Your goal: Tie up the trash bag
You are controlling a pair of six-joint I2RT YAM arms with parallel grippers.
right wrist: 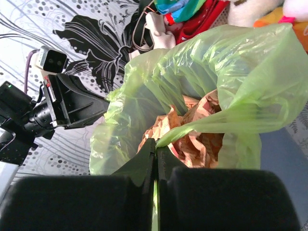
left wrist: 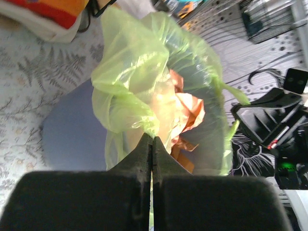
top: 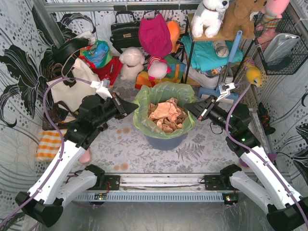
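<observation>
The lime-green trash bag (top: 163, 96) lines a blue-grey round bin (top: 166, 141) in the middle of the table, with tan-brown paper scraps (top: 166, 114) inside. My left gripper (top: 136, 108) is shut on the bag's left rim; in the left wrist view the closed gripper (left wrist: 152, 139) pinches a gathered fold of the bag (left wrist: 134, 72). My right gripper (top: 187, 108) is shut on the bag's right rim; in the right wrist view the gripper (right wrist: 156, 143) holds a stretched strip of the bag (right wrist: 211, 72). Each wrist view shows the other gripper across the bag.
A cream tote bag with black straps (top: 72, 79) lies at the left, an orange-striped cloth (top: 48, 144) below it. Soft toys, a red bag (top: 155, 34) and a shelf (top: 216, 53) crowd the back. A wire basket (top: 284, 45) hangs at the right.
</observation>
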